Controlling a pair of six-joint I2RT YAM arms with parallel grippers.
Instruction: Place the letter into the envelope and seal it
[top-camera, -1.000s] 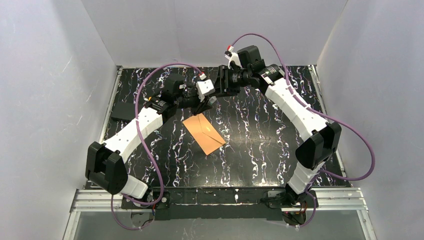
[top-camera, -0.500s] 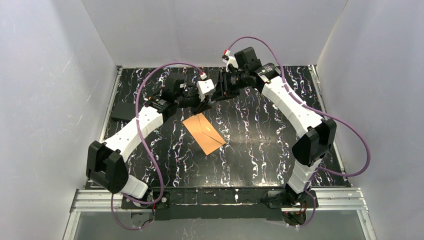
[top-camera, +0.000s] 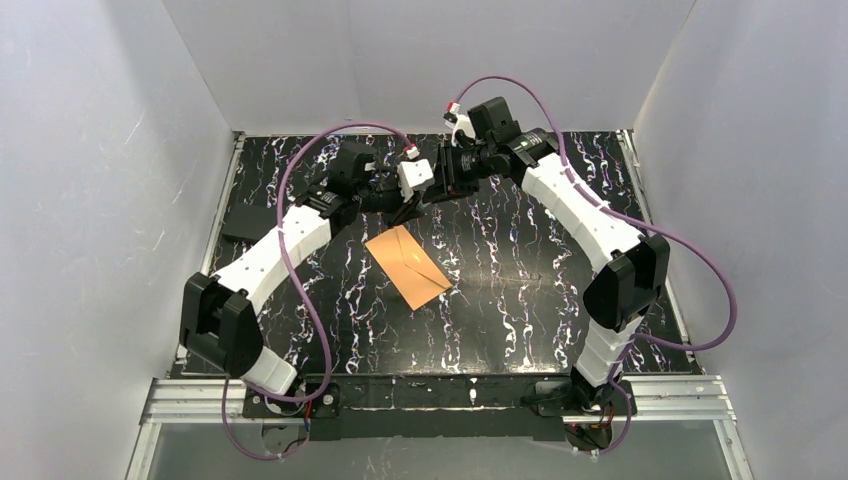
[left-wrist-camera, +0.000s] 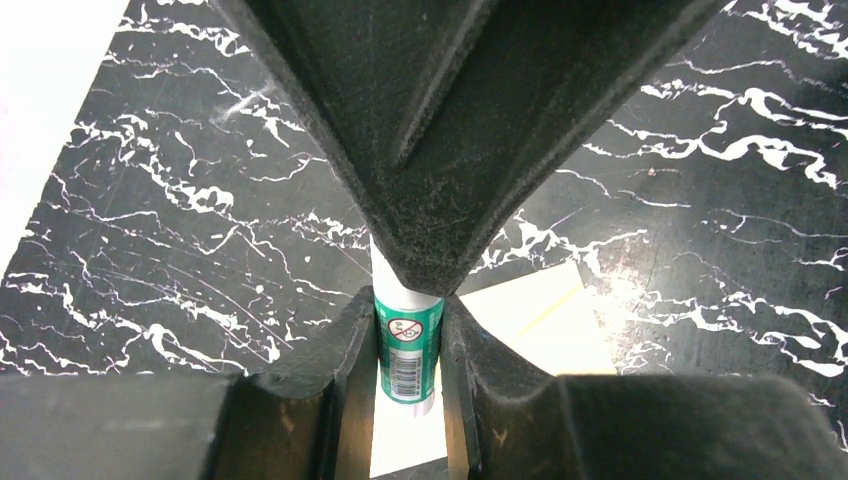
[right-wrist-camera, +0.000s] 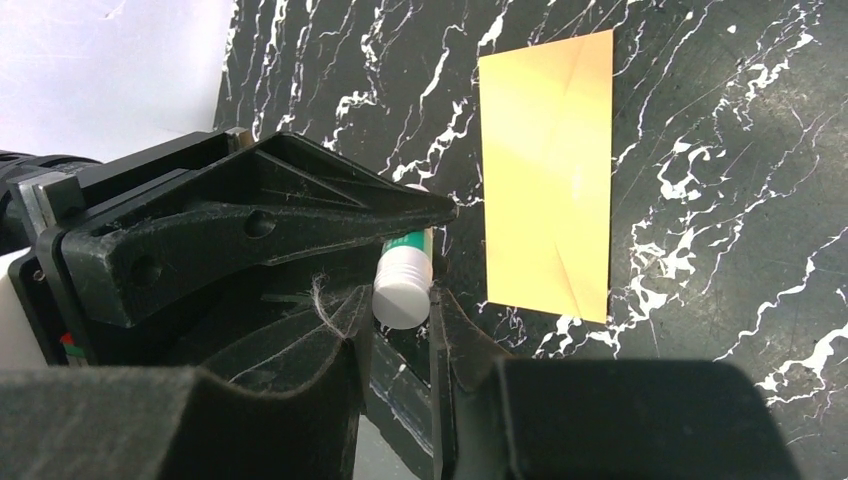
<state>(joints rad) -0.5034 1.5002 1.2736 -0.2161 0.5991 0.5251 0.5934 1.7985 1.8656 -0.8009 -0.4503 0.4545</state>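
White-shelled arms (top-camera: 265, 262), black joints (top-camera: 625, 285), trailing purple cables (top-camera: 736, 300).

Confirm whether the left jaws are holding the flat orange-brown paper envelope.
No, the left jaws clamp a green-and-white glue stick, while the orange-brown paper envelope lies flat on the black marbled table.

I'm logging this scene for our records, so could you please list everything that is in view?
envelope: one, orange-brown, flat mid-table
glue stick: one, green and white with a white cap, held beyond the envelope
card: one, dark, flat at the table's left edge
table: one, black with white veining
left arm, right arm: one each, white and black, purple cables, reaching in from the near edge
left fingers: two, black, clamped on the glue stick's body
right fingers: two, black, either side of its cap; contact unclear
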